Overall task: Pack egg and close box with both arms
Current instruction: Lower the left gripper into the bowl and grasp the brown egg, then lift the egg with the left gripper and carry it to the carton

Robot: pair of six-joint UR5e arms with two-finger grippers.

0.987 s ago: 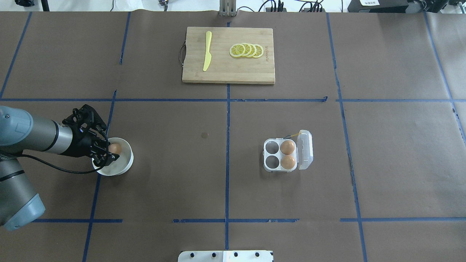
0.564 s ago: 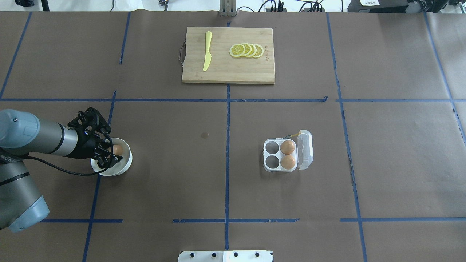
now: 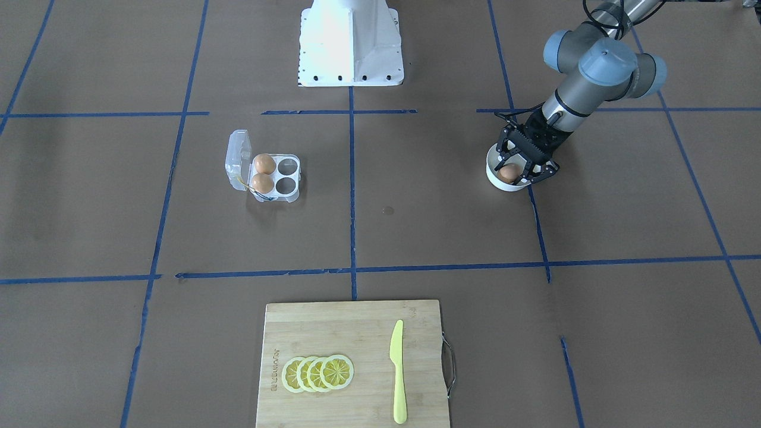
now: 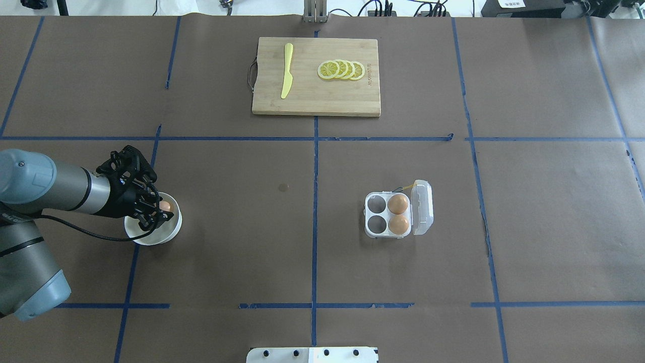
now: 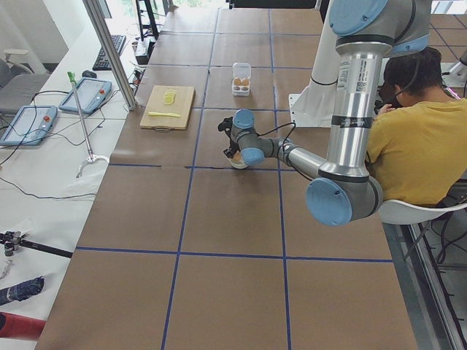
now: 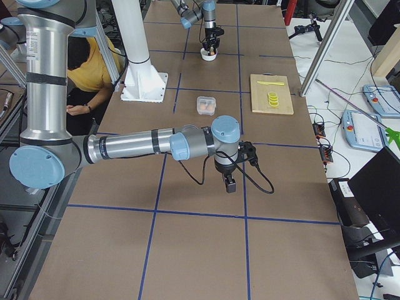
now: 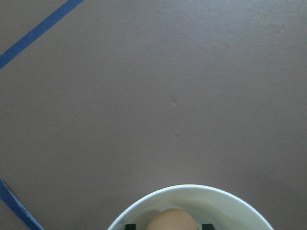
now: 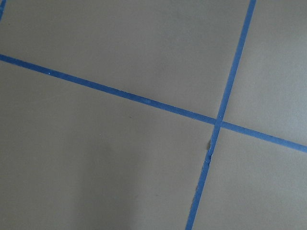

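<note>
My left pincer is down inside the white bowl, its black fingers closed on either side of the egg. On the left wrist camera I see a fingertip at each flank of the egg, which is now gripped between them. The egg lies on the bowl's floor, toward the side away from the robot. The left arm reaches in low from the counter's left edge, its cable drooping beside the bowl.

The bowl sits just beside a blue tape line on the brown counter. Well apart to the right, past the middle tape line, stands the box. Its lid is swung open on the far right side, with the yellow cord at the hinge corner. Two other eggs fill the cups next to the lid; the two cups facing the bowl are bare.

Further from the robot, a wooden cutting board carries a yellow knife and fanned lemon slices, well away from both bowl and box.

The right pincer hangs over bare counter near a tape crossing, far from the box. I see it only from the side camera and cannot tell how its fingers stand.
</note>
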